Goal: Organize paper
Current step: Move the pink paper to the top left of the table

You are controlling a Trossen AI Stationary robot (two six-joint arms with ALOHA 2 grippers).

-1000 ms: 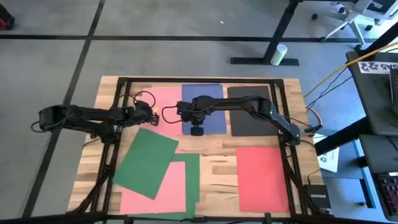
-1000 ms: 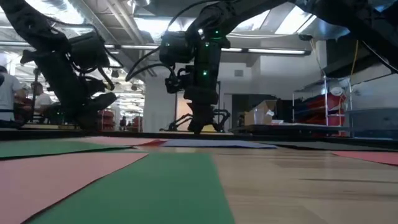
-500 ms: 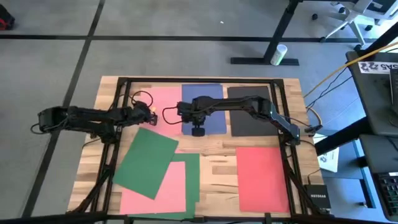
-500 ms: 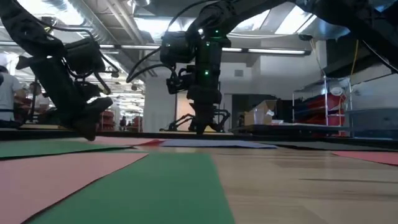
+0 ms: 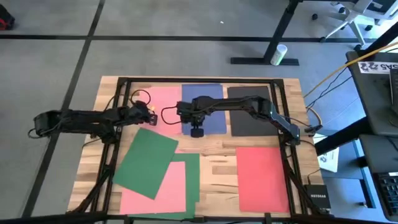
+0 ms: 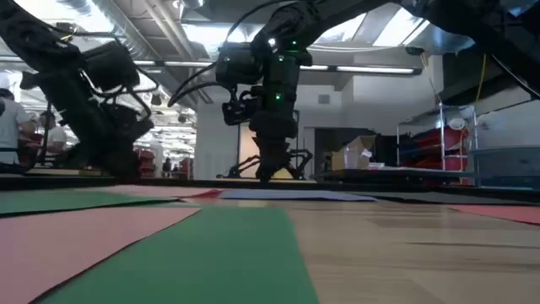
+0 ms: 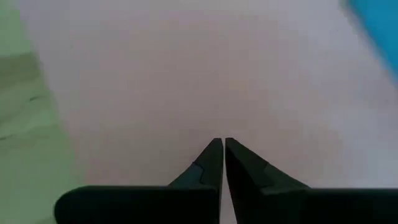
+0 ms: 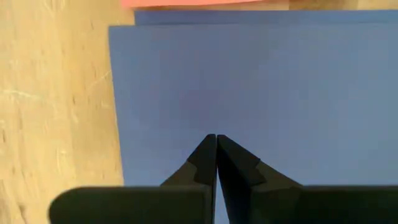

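Near edge: tilted green sheet (image 5: pixel 146 163) overlaps a pink sheet (image 5: pixel 163 193) at 7 o'clock, red sheet (image 5: pixel 262 178) at 5. Far row: pink sheet (image 5: pixel 158 102), blue sheet (image 5: pixel 210 112), black sheet (image 5: pixel 249 112). Left gripper (image 7: pixel 218 144) over far pink, right gripper (image 8: pixel 216 140) over blue; both pinched closed, holding nothing.

Grey carpet floor (image 5: pixel 56 62) is spreading around the wooden table (image 5: pixel 217 168), with dark seam lines (image 5: pixel 93 25) crossing it. A black desk leg and foot (image 5: pixel 267 46) are standing beyond the table, a white cup (image 5: pixel 278 55) lying beside the foot. An office chair base (image 5: pixel 354 25) is showing at the far right corner. A yellow cable (image 5: pixel 329 78) is running toward a dark desk (image 5: pixel 379 68). From table height, ceiling light strips (image 6: pixel 380 67) are glowing, red shelving (image 6: pixel 443 143) is standing at right, and a person (image 6: pixel 10 127) is sitting far left.
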